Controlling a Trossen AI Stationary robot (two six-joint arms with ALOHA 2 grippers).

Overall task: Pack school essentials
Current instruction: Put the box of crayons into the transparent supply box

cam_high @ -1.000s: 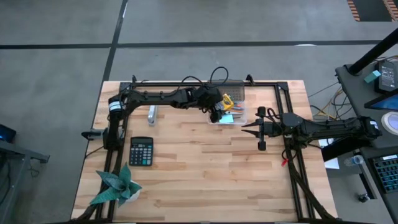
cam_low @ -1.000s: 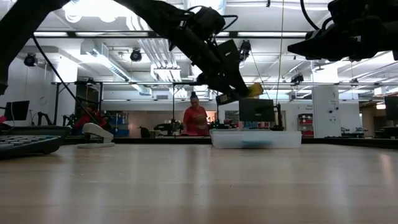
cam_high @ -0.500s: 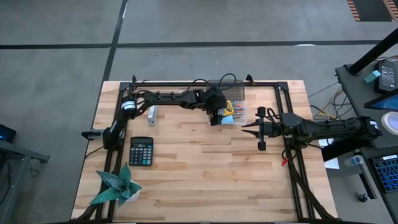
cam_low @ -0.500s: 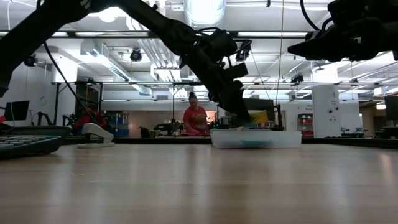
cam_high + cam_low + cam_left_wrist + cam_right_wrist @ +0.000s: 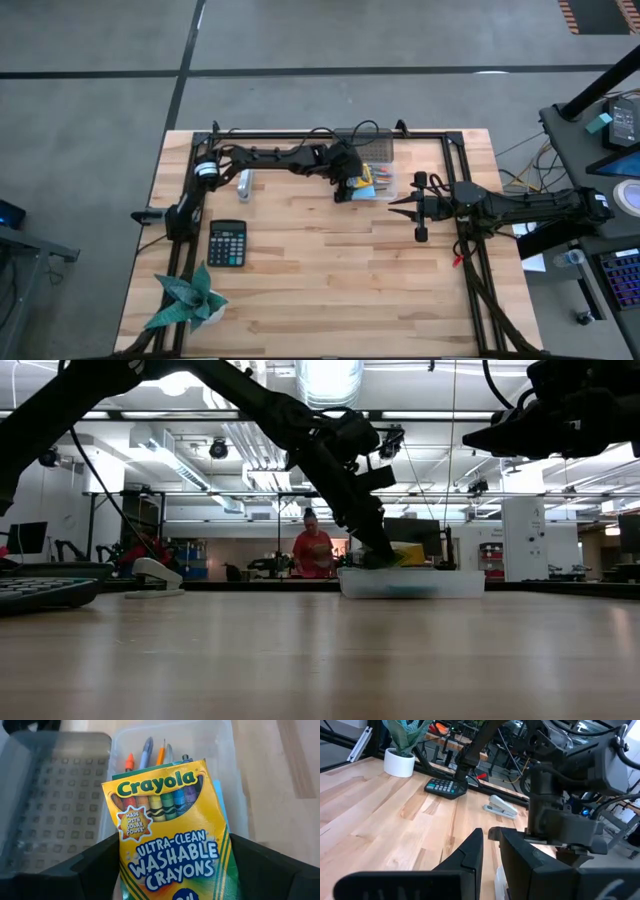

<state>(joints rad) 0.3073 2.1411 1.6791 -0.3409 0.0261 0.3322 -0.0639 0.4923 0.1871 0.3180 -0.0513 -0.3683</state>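
My left gripper [image 5: 352, 184] is over the left end of a clear plastic bin [image 5: 387, 186], shut on a yellow-green crayon box [image 5: 170, 835]. In the low view the box [image 5: 407, 552] sits at the height of the bin's rim [image 5: 410, 572]. Pencils and pens [image 5: 150, 755] lie in the bin beyond the box. My right gripper [image 5: 397, 206] hovers right of the bin, pointing left. Its fingers [image 5: 472, 852] are almost together with nothing between them. My left gripper pinches the crayon box by its two long narrow sides [image 5: 118, 865] between its two fingers, toward the box's bottom end. The fingers slant down from the table's left. The box tilts, printed face up, its top end over the bin. Whether it touches the bin's contents I cannot tell.
A dark grey tray [image 5: 372, 148] stands just behind the bin. A stapler [image 5: 244, 184], a black calculator [image 5: 227, 243] and a green potted plant [image 5: 188, 297] stand on the left half. Bare wood lies in the middle and toward the near edge.
My left gripper has gone down toward the bin and rolled at the wrist, still shut on the crayon box. The box has come from well above the bin down to its rim and has tipped flatter. Most of this happened in the first half second.
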